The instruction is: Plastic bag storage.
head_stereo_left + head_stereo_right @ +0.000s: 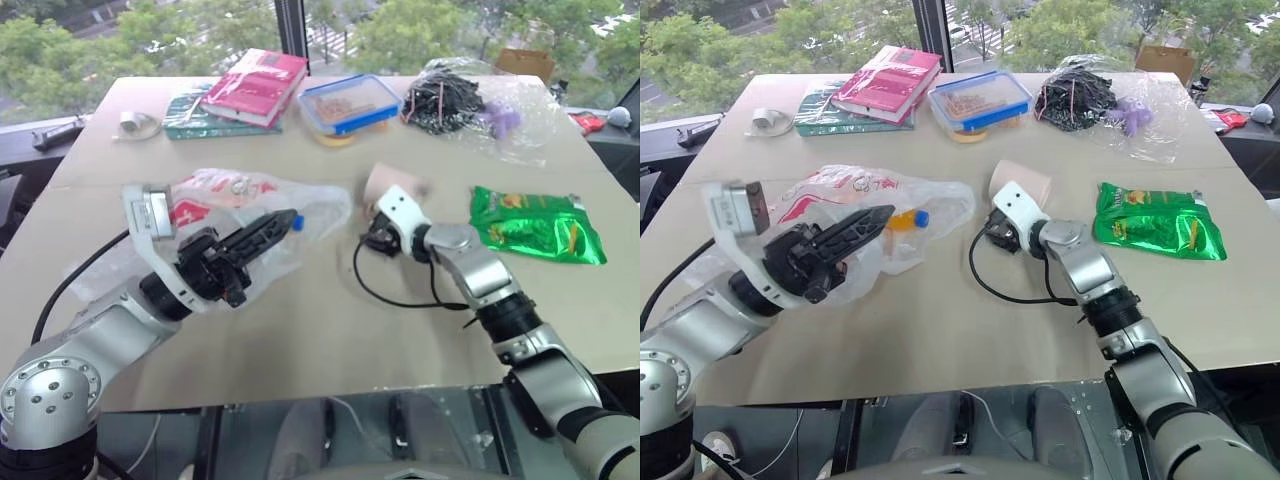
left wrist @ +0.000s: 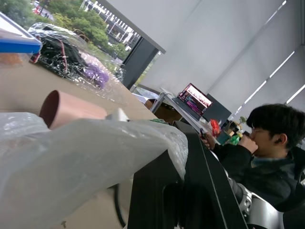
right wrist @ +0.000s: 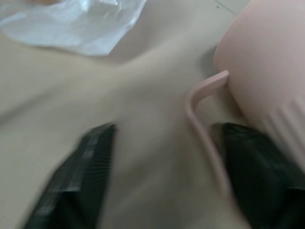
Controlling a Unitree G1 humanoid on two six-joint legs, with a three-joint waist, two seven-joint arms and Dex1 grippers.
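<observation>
At the left centre of the frame, my left gripper [image 1: 855, 228] is clenched on the plastic bag [image 1: 875, 205], lifting its edge off the table [image 1: 940, 330]. My right gripper [image 3: 162, 176] stands parted around the pink mug's [image 3: 267, 62] handle, not pinching it.

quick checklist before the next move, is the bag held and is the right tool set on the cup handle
1. Left tool shut on the plastic bag: ok.
2. Bag lifted off the table: not ok, its far part lies on it.
3. Pink cup lying on its side near the right tool: ok.
4. Cup handle between the right fingers: ok.
5. Right tool closed on the handle: not ok, a gap shows.
</observation>
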